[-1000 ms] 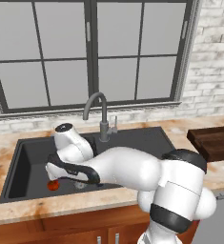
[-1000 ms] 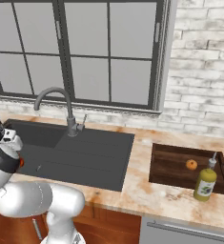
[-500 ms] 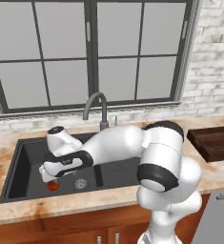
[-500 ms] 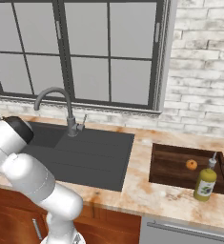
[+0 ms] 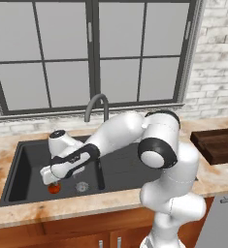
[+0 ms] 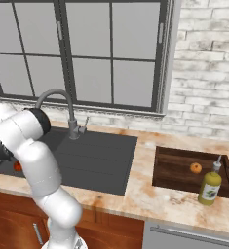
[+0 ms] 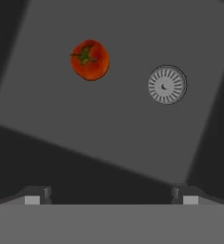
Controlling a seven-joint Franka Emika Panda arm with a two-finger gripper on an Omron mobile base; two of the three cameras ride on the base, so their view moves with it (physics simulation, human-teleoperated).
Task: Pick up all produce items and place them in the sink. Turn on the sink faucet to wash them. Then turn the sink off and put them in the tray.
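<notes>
A red tomato [image 5: 54,188] lies on the floor of the dark sink [image 5: 21,175], left of the round metal drain [image 5: 81,186]. My gripper [image 5: 47,178] hangs open just above the tomato with nothing between its fingers. Looking down from the hand, the tomato [image 7: 89,59] sits ahead of the open gripper [image 7: 111,198], with the drain [image 7: 167,84] beside it. The small orange ball [image 6: 196,168] rests in the brown wooden tray [image 6: 170,181] on the counter to the right. The gooseneck sink faucet [image 5: 97,103] arches over the basin behind my arm; no water is visible.
A yellow-green bottle [image 6: 210,185] stands at the tray's front right corner. My arm stretches across the sink's drainboard [image 6: 101,155]. Marble counter [image 6: 135,194] surrounds the sink, with a window and a brick wall behind.
The arm's elbow has swung up and in toward the sink, while the hand stayed low in the basin and shifted a little left over the tomato. The jaws stayed open.
</notes>
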